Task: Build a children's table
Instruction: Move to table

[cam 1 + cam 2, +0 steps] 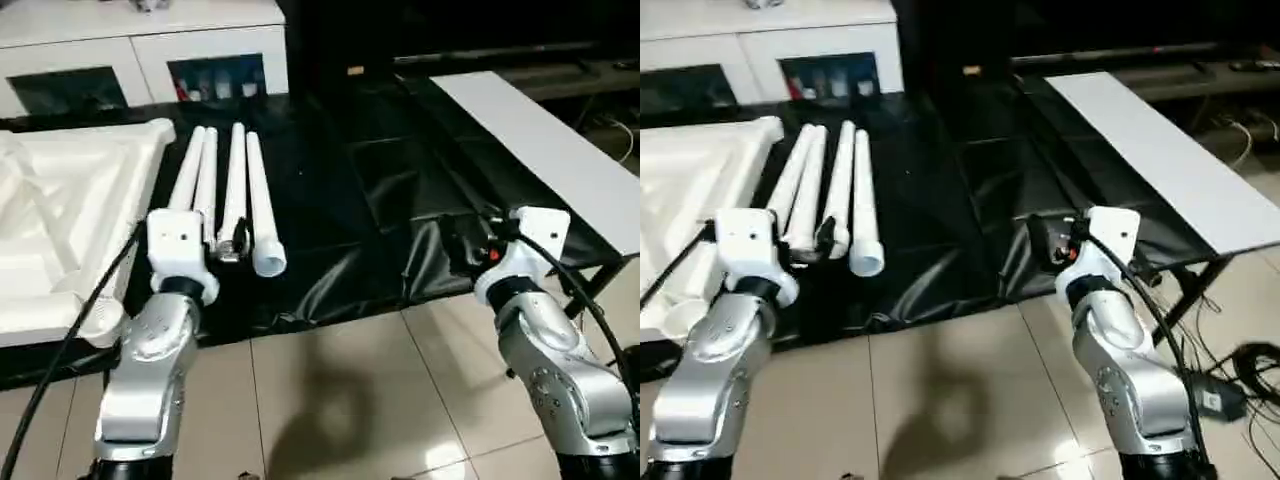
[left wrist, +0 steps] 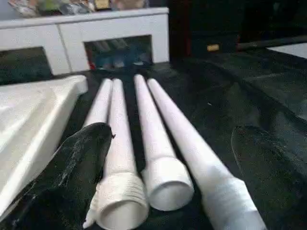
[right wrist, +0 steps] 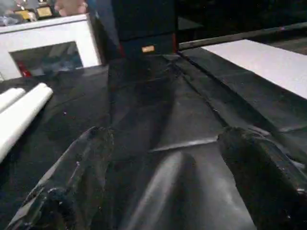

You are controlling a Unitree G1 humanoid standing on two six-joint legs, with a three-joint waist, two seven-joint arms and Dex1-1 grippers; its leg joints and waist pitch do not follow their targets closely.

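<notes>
Silver forearms reach forward from the near edge over a tiled floor [image 1: 330,390]. On the left, the left gripper [image 2: 168,158] hangs just at the near ends of four white legs [image 1: 225,195], its two black fingers [image 2: 72,167] spread wide with nothing between them; one finger sits right beside the nearest threaded leg end, though I cannot tell if it touches. On the right, the right gripper [image 3: 168,163] hovers over bare black sheeting [image 1: 380,200], its fingers also well apart and holding nothing.

Beyond the grippers, the four legs lie side by side on the black sheeting, running from near to far, close together and roughly parallel. Just to their left lies the white table top [image 1: 60,220], underside up, its ribbed recess and a rounded corner socket at the far corner next to the legs.

To the right, a long white board [image 1: 540,150] runs from near right toward far centre, well apart from the legs.

Farthest back on the left stands a low white cabinet [image 1: 140,50] with dark openings.
</notes>
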